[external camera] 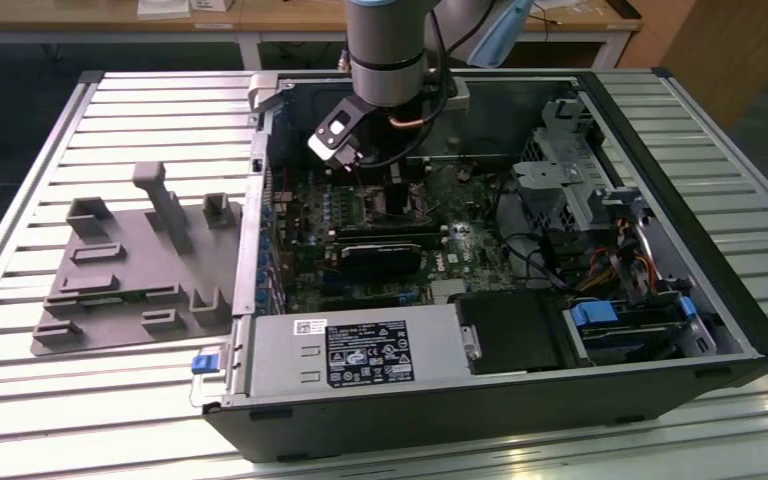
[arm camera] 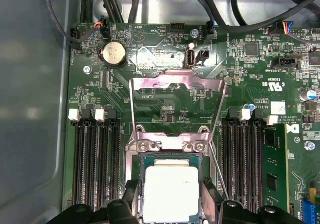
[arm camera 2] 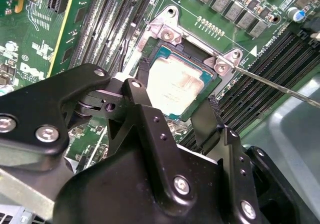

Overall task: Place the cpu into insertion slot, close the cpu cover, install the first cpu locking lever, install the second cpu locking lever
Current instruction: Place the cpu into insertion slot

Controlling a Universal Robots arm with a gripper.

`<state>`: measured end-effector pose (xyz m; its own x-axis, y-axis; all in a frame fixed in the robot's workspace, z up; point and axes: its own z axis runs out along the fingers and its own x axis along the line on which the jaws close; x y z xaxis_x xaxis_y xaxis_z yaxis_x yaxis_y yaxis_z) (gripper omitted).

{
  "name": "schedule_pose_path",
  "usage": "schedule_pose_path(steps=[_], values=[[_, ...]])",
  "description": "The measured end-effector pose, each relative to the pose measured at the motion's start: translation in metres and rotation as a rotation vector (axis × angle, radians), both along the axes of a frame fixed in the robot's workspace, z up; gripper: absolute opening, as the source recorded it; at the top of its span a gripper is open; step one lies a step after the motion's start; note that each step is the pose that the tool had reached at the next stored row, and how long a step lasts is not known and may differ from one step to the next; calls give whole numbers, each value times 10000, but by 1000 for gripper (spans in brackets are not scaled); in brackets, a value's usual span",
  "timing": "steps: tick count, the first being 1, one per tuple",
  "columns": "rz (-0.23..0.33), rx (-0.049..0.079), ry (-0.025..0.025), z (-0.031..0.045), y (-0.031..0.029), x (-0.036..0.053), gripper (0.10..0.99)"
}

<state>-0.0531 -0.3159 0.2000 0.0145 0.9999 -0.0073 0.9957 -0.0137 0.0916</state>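
At the exterior view's left a grey moulded fixture point(external camera: 131, 270) is lying on the slatted table point(external camera: 37, 400); right of it, inside the open case point(external camera: 491, 410), the gripper point(arm camera 2: 178, 87) is above the flat, pale-metal cpu point(arm camera: 171, 194) in the silver-rimmed insertion slot point(arm camera: 170, 145), jaws wide open. The thin, windowed cpu cover point(arm camera: 175, 82) is sitting swung open beyond. Finishing seems to be calling for a level, gentle touch.

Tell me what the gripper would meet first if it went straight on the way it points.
Most likely the cpu, which lies directly under the gripper at the insertion slot; how much gap separates them is unclear.
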Motion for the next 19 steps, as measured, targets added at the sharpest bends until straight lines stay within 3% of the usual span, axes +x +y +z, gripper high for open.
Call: schedule_pose_path(steps=[7,8,9,11,12,15,16,18,19], values=[[-10,-3,1,1,0,0,596],[-11,-3,1,1,0,-1,533],[-13,-3,1,1,0,0,533],[-15,-3,1,1,0,0,416],[-16,-3,1,1,0,0,416],[-19,-4,2,1,-1,-1,239],[-21,-3,1,1,0,0,239],[-23,-3,1,1,0,0,122],[-24,-3,1,1,0,-1,122]])
